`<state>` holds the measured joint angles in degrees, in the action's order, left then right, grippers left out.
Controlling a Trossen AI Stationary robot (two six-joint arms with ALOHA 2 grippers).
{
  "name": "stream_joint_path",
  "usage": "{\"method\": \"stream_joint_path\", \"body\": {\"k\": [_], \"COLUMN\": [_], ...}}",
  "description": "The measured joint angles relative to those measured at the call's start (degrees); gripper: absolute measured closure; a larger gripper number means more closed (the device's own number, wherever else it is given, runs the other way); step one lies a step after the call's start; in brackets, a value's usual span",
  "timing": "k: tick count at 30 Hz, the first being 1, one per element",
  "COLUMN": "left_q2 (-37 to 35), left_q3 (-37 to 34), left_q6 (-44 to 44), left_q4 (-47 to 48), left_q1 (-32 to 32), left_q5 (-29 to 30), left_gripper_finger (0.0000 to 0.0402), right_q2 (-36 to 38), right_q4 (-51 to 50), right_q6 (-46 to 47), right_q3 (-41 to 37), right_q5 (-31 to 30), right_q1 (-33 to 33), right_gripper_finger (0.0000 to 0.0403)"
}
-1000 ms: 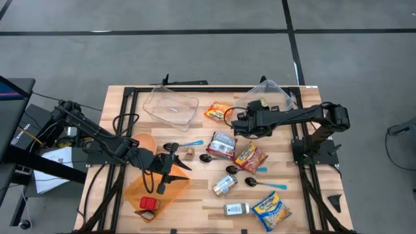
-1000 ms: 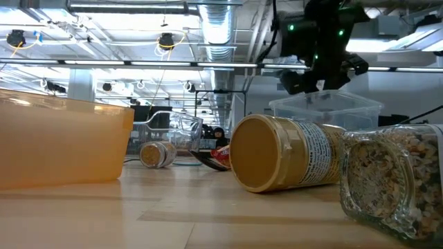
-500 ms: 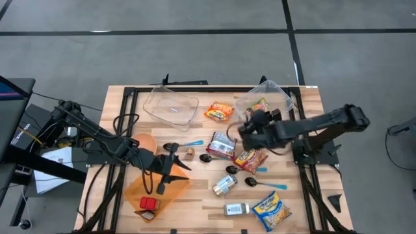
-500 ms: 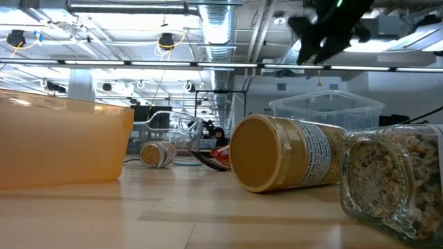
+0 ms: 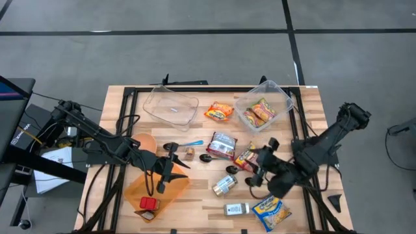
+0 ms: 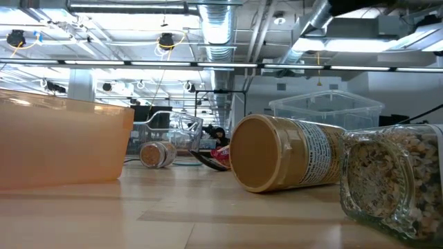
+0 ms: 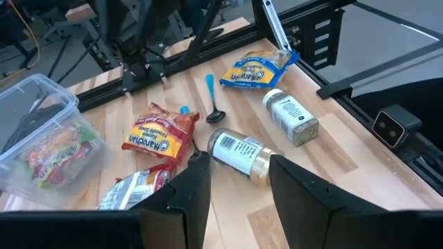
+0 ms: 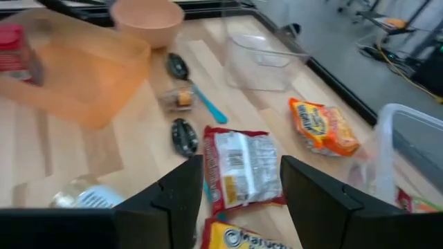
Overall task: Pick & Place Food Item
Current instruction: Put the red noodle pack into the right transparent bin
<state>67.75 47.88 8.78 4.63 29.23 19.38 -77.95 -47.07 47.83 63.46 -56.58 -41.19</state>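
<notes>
Little print could be read. In the left wrist view, the red-and-yellow packet (image 7: 154, 135) lying on the counter (image 7: 291, 187) carried a curved yellow word that looked like "Maruchan", though the letters were not sharp enough to be sure. The yellow-and-blue bag (image 7: 253, 67), the tipped jar (image 7: 239, 153) with its blue-and-white label and the spice bottle (image 7: 290, 118) all bore printing too small to make out. Nothing else was legible.

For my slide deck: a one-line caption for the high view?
Right gripper open above scattered food packets; two snack bags sit in the clear bin.
</notes>
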Motion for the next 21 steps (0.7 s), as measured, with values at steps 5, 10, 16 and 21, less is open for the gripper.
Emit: {"method": "stream_joint_path", "body": {"k": [5,10,16,21], "left_q2": [0.0,0.0,0.0,0.0], "left_q3": [0.0,0.0,0.0,0.0], "left_q6": [0.0,0.0,0.0,0.0], "left_q4": [-1.3,-1.4,-1.4,-1.4], "left_q1": [0.0,0.0,0.0,0.0], "left_q5": [0.2,0.1,0.1,0.1], "left_gripper_finger": [0.0262,0.0262,0.0262,0.0262], "right_q2": [0.0,0.0,-1.6,-7.4], "right_q4": [0.0,0.0,-0.7,-4.2], "right_q6": [0.2,0.2,0.4,0.4], "right_q3": [0.0,0.0,0.0,0.0], "right_q5": [0.1,2.9,11.3,19.9], "right_q1": [-1.9,-0.8,2.6,5.8], "right_gripper_finger": [0.0219,0.0222,0.0228,0.0235]}}
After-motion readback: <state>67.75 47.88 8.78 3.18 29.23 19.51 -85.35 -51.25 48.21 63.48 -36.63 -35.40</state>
